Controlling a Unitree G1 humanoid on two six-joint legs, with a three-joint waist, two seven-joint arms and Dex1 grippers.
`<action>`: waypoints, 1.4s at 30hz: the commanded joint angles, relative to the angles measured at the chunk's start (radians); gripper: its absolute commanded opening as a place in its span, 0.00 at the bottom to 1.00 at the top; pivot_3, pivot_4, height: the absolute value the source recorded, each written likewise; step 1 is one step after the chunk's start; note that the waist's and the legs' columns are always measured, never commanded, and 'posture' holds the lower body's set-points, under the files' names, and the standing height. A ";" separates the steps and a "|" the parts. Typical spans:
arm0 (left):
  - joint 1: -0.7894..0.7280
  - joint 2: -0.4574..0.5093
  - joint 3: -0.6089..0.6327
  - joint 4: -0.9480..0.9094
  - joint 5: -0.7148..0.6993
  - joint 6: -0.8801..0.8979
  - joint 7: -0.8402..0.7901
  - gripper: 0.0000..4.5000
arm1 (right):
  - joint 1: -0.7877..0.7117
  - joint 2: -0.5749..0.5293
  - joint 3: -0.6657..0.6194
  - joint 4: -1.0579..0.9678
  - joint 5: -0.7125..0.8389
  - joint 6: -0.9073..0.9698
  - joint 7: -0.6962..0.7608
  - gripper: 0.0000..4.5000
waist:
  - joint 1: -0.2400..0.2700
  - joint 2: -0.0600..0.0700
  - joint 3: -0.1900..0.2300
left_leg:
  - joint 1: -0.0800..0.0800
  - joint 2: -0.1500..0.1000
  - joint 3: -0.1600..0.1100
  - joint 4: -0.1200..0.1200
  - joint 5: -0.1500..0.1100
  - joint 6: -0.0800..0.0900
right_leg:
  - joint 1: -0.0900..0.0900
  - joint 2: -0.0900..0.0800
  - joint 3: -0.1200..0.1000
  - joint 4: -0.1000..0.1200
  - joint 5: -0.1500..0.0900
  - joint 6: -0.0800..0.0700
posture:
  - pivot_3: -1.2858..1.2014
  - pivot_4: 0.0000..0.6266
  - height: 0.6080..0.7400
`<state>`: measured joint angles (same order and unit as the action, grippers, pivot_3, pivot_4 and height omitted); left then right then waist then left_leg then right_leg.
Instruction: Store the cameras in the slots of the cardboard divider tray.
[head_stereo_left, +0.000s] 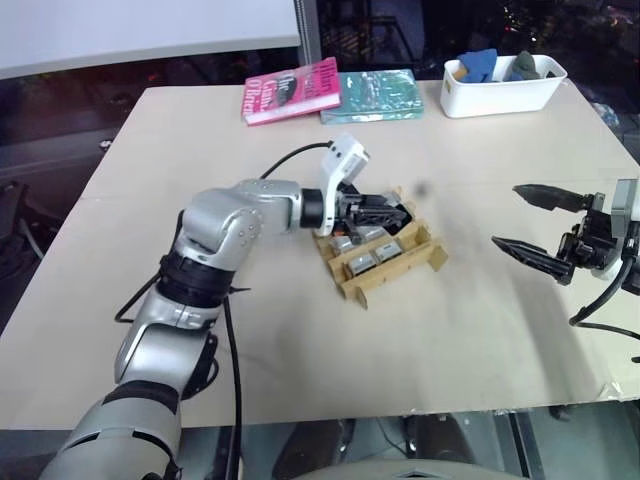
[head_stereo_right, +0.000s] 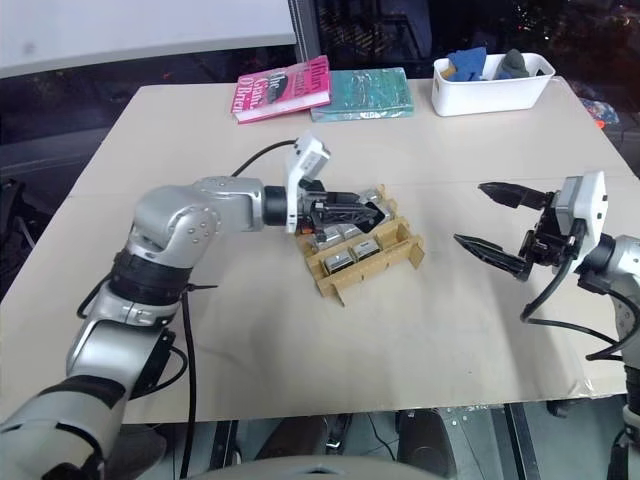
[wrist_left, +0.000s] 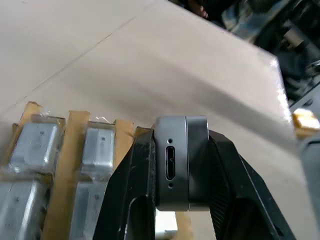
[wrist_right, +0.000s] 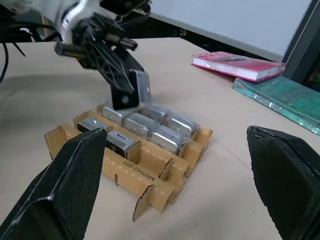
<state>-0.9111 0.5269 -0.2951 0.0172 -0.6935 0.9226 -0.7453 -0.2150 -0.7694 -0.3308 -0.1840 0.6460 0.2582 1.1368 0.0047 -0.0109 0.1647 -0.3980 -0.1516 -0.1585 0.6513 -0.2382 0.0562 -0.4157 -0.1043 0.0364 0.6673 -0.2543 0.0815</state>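
Pinching a camera (wrist_left: 172, 162) in my left gripper (head_stereo_left: 385, 212), I'm hovering over the cardboard divider tray (head_stereo_left: 420, 262). My right gripper (head_stereo_left: 535, 228) is gaping wide beside it. Books (head_stereo_left: 292, 91) and a white bin (head_stereo_left: 500, 95) are lying beyond on the tan table (head_stereo_left: 300, 340).

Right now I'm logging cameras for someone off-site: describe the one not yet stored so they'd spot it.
Find the tan cardboard divider tray mid-table. Above its far-right corner, the left gripper clamps a small silver-grey boxy camera. Unlike the cameras lying in slots, it hangs in the air.

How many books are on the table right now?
2. A pink book and a teal book lie side by side at the far edge of the table, left of the white bin. None seems hidden.
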 joint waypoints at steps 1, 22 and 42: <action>-0.080 -0.029 -0.066 0.064 0.127 -0.059 -0.052 0.17 | 0.011 -0.003 -0.027 -0.037 0.007 -0.020 -0.013 0.99 | 0.004 0.000 0.000 | 0.000 0.000 0.000 0.000 0.000 0.000 | 0.000 0.000 -0.001 0.000 0.000 0.000 | 0.52 0.24 1.00; -0.191 -0.215 -0.140 0.276 0.395 -0.092 -0.197 0.17 | 0.086 0.006 -0.041 -0.069 -0.011 -0.080 -0.077 0.99 | 0.008 0.000 0.000 | -0.002 -0.001 -0.002 0.001 0.000 0.001 | 0.001 0.000 -0.007 -0.003 0.000 0.000 | 0.52 0.24 1.00; -0.189 -0.280 -0.015 0.126 0.425 0.033 -0.099 0.96 | 0.112 -0.011 -0.046 -0.067 -0.020 -0.101 -0.076 1.00 | 0.006 -0.001 0.000 | -0.002 -0.001 -0.003 0.002 0.000 0.001 | 0.001 0.000 -0.008 -0.002 0.000 0.001 | 0.52 0.24 1.00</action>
<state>-1.0651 0.2524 -0.3765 0.2214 -0.2350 0.9406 -0.8597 -0.0994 -0.7652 -0.3354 -0.2190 0.6172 0.1714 1.0615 0.0106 -0.0115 0.1651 -0.4000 -0.1521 -0.1617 0.6529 -0.2385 0.0569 -0.4146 -0.1045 0.0287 0.6650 -0.2541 0.0821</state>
